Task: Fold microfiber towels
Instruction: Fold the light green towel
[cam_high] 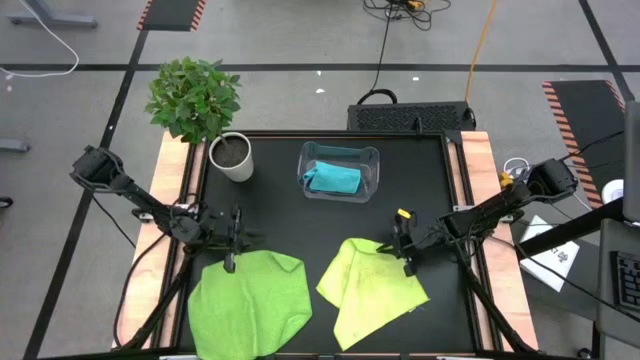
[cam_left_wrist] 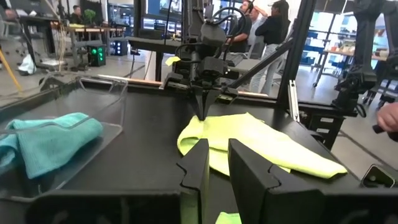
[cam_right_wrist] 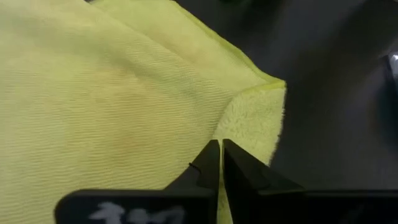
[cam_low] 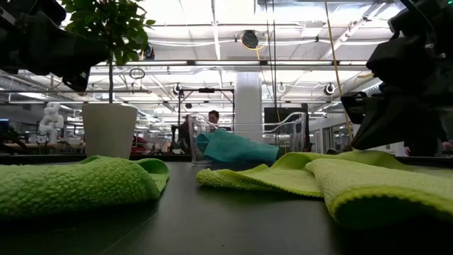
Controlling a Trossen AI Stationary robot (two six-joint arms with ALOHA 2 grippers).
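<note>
Right gripper [cam_right_wrist: 220, 163] of mine is closed, pinching the pale yellow-green towel [cam_right_wrist: 112, 93]; clear plastic bin [cam_high: 372, 160] holds the crumpled turquoise towel [cam_high: 333, 178].

The bright green square microfiber towel [cam_high: 250, 303] runs off the bottom edge in the high view, so its near border is not seen. The pale yellow-green microfiber towel [cam_right_wrist: 118, 93] is cut by the picture edges in the right wrist view. The turquoise blue cloth [cam_left_wrist: 46, 140] is cropped at the side in the left wrist view. People [cam_left_wrist: 267, 28] beyond the worktop [cam_high: 280, 220] are too small to detail. A partial blurred hand [cam_left_wrist: 388, 118] of a person enters at the edge.
</note>
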